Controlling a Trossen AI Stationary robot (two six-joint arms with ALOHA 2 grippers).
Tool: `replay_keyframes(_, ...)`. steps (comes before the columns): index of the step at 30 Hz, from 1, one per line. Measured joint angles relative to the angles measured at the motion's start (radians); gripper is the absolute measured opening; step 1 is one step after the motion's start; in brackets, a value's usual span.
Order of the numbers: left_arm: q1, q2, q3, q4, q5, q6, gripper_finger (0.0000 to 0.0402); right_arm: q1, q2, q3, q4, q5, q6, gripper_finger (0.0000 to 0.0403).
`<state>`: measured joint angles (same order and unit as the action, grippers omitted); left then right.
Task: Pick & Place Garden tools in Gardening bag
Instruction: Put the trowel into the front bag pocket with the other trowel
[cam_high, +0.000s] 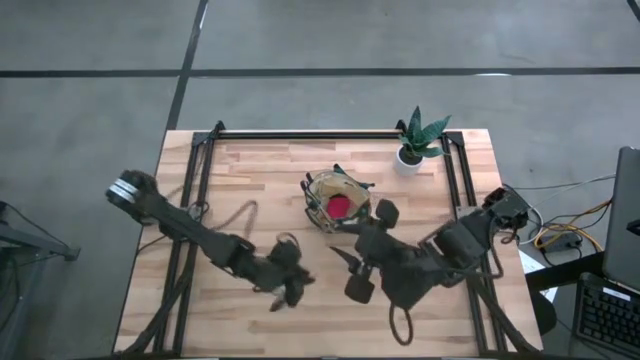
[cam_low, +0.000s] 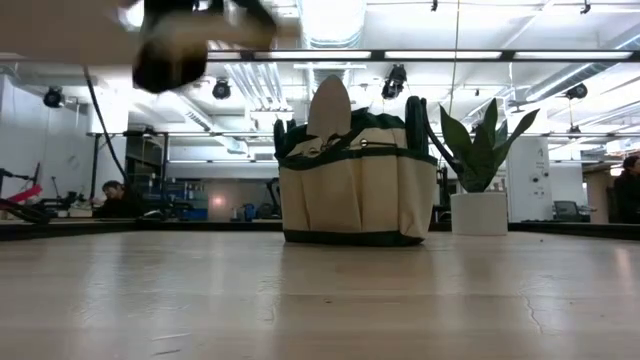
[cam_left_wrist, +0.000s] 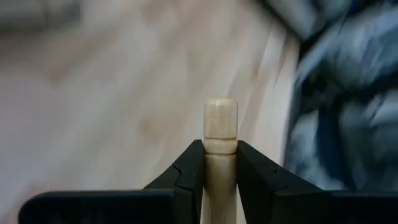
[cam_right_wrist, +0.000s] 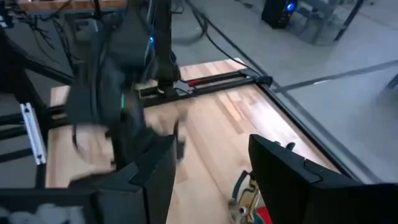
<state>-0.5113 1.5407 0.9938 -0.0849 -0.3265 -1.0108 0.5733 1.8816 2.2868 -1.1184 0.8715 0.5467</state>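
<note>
We had the left gripper (cam_left_wrist: 221, 171) pinching a wooden tool handle (cam_left_wrist: 221, 127) over the table's front, well apart from the gardening bag (cam_high: 337, 200); the right gripper (cam_right_wrist: 211, 168) hung spread near it. Next came carrying and dropping it in

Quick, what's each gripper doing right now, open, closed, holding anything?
Left gripper: closed on a wooden tool handle, above the table.
Right gripper: open, holding nothing, high above the table near the gardening bag.
</note>
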Motion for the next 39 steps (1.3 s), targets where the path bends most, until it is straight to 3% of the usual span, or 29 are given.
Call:
replay_keyframes(7,-0.014,-0.271,0.000,0.101,-0.367,-0.082,0.0071,0.049,0.001,-0.002,0.001,0.094,-0.003,0.0194)
replay_keyframes(13,-0.013,-0.424,0.000,0.383,-0.581,0.143,0.0071,0.079,0.002,-0.002,0.010,0.209,-0.025,0.0194)
replay_keyframes(17,-0.009,-0.439,0.000,0.642,-0.603,0.369,0.0071,0.071,0.005,-0.014,0.094,0.212,-0.058,0.0194)
replay_keyframes(20,-0.004,-0.425,0.000,0.824,-0.606,0.428,0.0071,0.066,0.021,-0.018,0.206,0.268,-0.167,0.0194)
replay_keyframes(26,0.006,-0.398,0.001,1.119,-0.547,0.523,0.0071,0.067,0.084,-0.018,0.605,0.312,-0.779,0.0194)
replay_keyframes(33,0.024,-0.394,0.038,1.181,-0.538,0.591,0.0074,0.052,0.134,-0.019,1.096,0.280,-1.169,0.0194)
replay_keyframes(39,0.030,-0.371,0.120,1.182,-0.462,0.631,0.0074,0.008,0.147,-0.020,1.113,0.164,-1.179,0.0194)
